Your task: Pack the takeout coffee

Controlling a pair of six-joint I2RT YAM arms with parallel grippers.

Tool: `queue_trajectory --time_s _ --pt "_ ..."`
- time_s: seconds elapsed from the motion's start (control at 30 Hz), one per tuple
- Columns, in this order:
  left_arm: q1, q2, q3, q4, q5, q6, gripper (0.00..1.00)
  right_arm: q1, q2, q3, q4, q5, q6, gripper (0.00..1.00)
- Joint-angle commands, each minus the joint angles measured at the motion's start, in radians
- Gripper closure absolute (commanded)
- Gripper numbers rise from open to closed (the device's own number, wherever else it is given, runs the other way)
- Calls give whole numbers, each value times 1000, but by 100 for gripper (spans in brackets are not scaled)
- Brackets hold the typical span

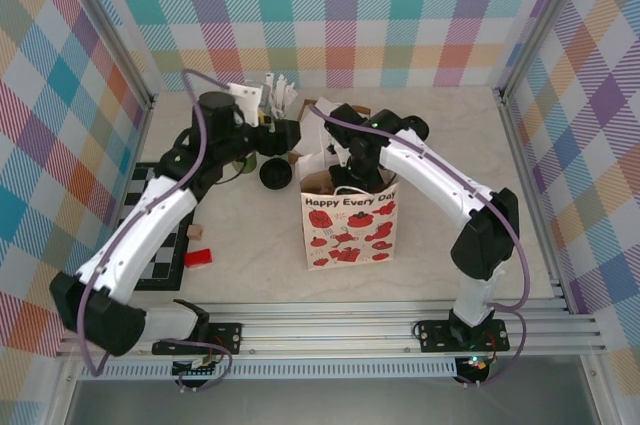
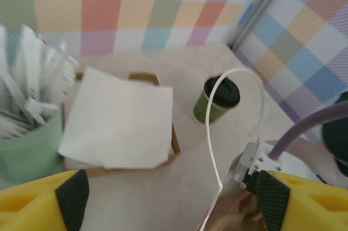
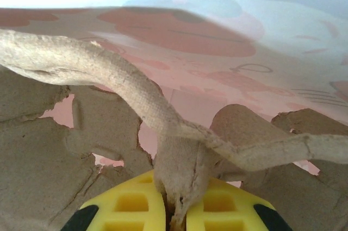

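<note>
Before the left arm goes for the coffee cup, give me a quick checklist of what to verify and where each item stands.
1. Coffee cup upright with its lid on: ok.
2. Left end effector open, nothing between its fingers: ok.
3. Path to the cup free: not ok. The bag's white handle loops across in front of it in the left wrist view and might snag.
4. Right end effector shut on the cardboard cup carrier: ok.
5. Paper bag standing upright: ok.
6. A carrier pocket free for the cup: cannot tell.
</note>
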Motion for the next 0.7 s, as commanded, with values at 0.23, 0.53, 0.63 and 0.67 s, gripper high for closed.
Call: queue_trajectory --time_s 0.23,0.53,0.63,0.67 --pt "20 283 280 -88 322 5 26 6 -55 -21 7 -9 -1 99" --pt "21 401 382 -96 409 -22 34 4 -68 -30 13 -7 0 99" --pt "21 425 404 -105 407 -31 49 5 -70 -34 12 -7 1 99" --pt "21 429 410 -108 399 -33 53 5 -72 -36 14 -8 1 99"
